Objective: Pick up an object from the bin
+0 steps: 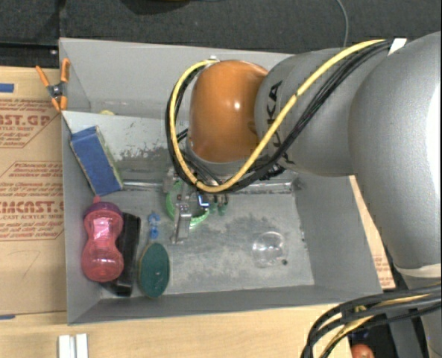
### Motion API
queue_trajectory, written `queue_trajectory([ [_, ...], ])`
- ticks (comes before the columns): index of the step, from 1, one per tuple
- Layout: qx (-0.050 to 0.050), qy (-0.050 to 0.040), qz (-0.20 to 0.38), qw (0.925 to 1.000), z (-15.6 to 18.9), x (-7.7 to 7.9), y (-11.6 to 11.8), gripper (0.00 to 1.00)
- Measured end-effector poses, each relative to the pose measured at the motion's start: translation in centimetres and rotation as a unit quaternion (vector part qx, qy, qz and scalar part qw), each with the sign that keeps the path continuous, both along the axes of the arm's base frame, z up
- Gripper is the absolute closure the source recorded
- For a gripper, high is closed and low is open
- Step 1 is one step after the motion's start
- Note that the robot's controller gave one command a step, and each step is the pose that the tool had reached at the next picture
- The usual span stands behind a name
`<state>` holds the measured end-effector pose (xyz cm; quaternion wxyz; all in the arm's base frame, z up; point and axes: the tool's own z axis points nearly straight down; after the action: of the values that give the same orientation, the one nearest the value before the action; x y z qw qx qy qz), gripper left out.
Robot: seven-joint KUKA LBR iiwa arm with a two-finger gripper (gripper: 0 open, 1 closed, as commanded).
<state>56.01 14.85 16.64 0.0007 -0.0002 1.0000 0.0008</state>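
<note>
Camera view. The gripper (182, 218) hung low at mid-bin (332, 274), over a small green thing (200, 213); whether it was spread or closed could not be told. Likely risk: an off-centre bite would let that thing slip out on lifting.

In the bin (332, 237), a block (95, 160) lies by the left wall, a bottle (103, 243) sits below it in the lower-left corner with a bar (129, 248) touching its right side, then an oval pad (154, 268). The pincer (182, 216) is mid-floor at a small item (200, 213), and a cup (267, 245) lies well apart to the right.
</note>
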Motion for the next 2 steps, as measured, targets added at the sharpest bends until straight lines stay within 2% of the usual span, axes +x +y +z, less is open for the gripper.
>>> queue_trajectory([
  [1,0.000,0.0000,0.000,1.0000,0.0,0.0,0.0,0.00],
  [2,0.000,-0.0009,0.154,0.9881,-8.3,-3.5,-4.6,0.00],
])
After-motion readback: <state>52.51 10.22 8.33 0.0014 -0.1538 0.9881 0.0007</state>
